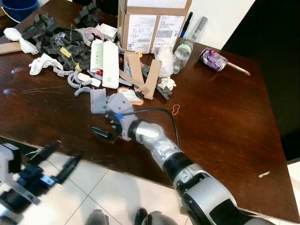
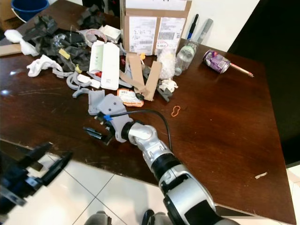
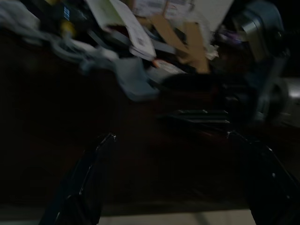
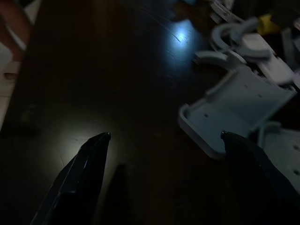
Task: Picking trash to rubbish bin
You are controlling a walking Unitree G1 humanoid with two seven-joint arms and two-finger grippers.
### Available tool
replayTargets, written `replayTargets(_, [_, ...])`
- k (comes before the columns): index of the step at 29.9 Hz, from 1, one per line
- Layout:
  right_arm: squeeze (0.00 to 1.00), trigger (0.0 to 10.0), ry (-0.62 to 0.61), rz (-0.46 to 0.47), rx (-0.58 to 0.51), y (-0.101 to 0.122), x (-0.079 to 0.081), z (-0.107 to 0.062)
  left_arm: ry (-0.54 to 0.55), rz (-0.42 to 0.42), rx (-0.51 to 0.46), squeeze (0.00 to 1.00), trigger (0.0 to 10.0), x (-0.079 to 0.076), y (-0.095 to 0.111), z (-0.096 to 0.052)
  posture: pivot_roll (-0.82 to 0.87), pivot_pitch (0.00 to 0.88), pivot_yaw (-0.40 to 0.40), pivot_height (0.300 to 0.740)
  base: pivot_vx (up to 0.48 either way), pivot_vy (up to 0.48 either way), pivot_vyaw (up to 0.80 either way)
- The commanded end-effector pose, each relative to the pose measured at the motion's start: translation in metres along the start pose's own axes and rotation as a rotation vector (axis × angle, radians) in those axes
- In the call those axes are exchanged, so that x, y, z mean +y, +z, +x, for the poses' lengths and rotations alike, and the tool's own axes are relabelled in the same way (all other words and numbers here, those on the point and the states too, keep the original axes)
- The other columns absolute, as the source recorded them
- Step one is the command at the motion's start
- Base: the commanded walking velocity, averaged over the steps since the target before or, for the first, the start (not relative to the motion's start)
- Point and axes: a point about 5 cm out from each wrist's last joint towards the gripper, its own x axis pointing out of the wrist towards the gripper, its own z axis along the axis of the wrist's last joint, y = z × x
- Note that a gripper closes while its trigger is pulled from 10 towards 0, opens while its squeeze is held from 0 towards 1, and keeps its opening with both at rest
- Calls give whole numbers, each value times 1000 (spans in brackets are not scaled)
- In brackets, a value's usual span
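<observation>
We are at the dark brown wooden table (image 1: 225,117) and our reading is that the job has barely begun: the litter lies in one heap across the far side. There are crumpled white paper wads (image 1: 41,63), black foam scraps (image 1: 70,47), a long white carton (image 1: 110,63), torn brown cardboard strips (image 1: 140,72), a clear plastic bottle (image 1: 183,50), a crushed purple drinks can (image 1: 213,58), a small orange rubber band (image 1: 176,110) and grey plastic brackets (image 1: 79,84).

Our right gripper (image 1: 105,132) is low over the table's near edge, fingers spread apart and empty. Just beside it lies a flat grey plastic plate (image 4: 239,108), close to one fingertip but not between the two. Our left gripper (image 1: 54,161) hangs above table height, just past the near edge over the floor, fingers parted, carrying nothing.

We see nothing gripped, so nearly all the picking seems left to do.

The table top is glossy and scratched, and catches a pale glare. A brown cardboard box with shipping labels (image 1: 154,23) stands at the back against a white wall. Pale floor tiles (image 1: 117,192) run under us, and a blue tub (image 1: 21,9) sits in the far left corner; whether it is the bin, we cannot tell.
</observation>
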Motion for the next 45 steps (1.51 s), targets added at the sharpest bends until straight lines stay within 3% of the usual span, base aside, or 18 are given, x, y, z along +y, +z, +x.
replayTargets(1, [0, 10000, 68, 157, -68, 3, 53, 28, 19, 29, 26, 0, 10000, 4, 2, -2, 389, 237, -192, 740, 0, 0, 0])
replayTargets(5, [0, 10000, 10, 215, -70, 3, 43, 27, 25, 43, 7, 0, 10000, 6, 5, 6, 388, 230, -184, 740, 0, 0, 0])
replayTargets(8, [0, 10000, -115, 343, -89, 4, 17, 21, 18, 46, 1, 0, 10000, 4, 3, 20, 383, 214, -169, 740, 0, 0, 0])
replayTargets(9, [0, 10000, -115, 343, -89, 4, 17, 21, 18, 46, 1, 0, 10000, 4, 3, 20, 383, 214, -169, 740, 0, 0, 0])
replayTargets(11, [0, 10000, -229, 412, -93, 1, -5, 11, 4, 53, -6, 0, 10000, 2, 1, 31, 378, 197, -157, 740, 0, 0, 0])
replayTargets(12, [0, 10000, -229, 412, -93, 1, -5, 11, 4, 53, -6, 0, 10000, 2, 1, 31, 378, 197, -157, 740, 0, 0, 0])
replayTargets(16, [0, 10000, -360, 457, -91, -4, -29, -4, -10, 54, -12, 0, 10000, 3, 0, 47, 364, 167, -132, 740, 0, 0, 0])
replayTargets(18, [0, 10000, -477, 485, -100, -7, -50, -19, -41, 42, -30, 0, 10000, 3, 0, 63, 335, 145, -104, 740, 0, 0, 0])
replayTargets(19, [0, 10000, -477, 485, -100, -7, -50, -19, -41, 42, -30, 0, 10000, 3, 0, 63, 335, 145, -104, 740, 0, 0, 0])
replayTargets(21, [0, 10000, -585, 483, -114, -10, -70, -37, -97, 36, -50, 0, 10000, 0, 1, 84, 279, 113, -55, 740, 0, 0, 0])
replayTargets(22, [0, 10000, -585, 483, -114, -10, -70, -37, -97, 36, -50, 0, 10000, 0, 1, 84, 279, 113, -55, 740, 0, 0, 0])
replayTargets(24, [0, 10000, -650, 476, -118, -13, -81, -49, -141, 32, -60, 0, 10000, -2, 2, 101, 256, 106, -37, 740, 0, 0, 0])
replayTargets(27, [0, 10000, -681, 470, -114, -15, -85, -55, -165, 32, -64, 0, 10000, -3, 3, 109, 231, 99, -17, 740, 0, 0, 0])
replayTargets(31, [0, 10000, -798, 428, -59, -32, -93, -77, -249, 23, -81, 0, 10000, -12, 5, 141, 181, 91, 12, 740, 0, 0, 0])
replayTargets(34, [0, 10000, -816, 423, -52, -34, -94, -81, -258, 20, -86, 0, 10000, -15, 5, 146, 165, 88, 19, 740, 0, 0, 0])
replayTargets(37, [0, 10000, -887, 418, -31, -42, -100, -95, -298, 14, -95, 0, 10000, -26, 2, 162, 139, 88, 26, 740, 0, 0, 0])
replayTargets(42, [0, 10000, -917, 412, -29, -44, -104, -103, -297, -7, -103, 0, 10000, -33, 0, 171, 134, 88, 23, 740, 0, 0, 0])
replayTargets(45, [0, 10000, -933, 402, -20, -46, -106, -107, -241, -9, -85, 0, 10000, -33, -7, 175, 144, 94, 11, 740, 0, 0, 0])
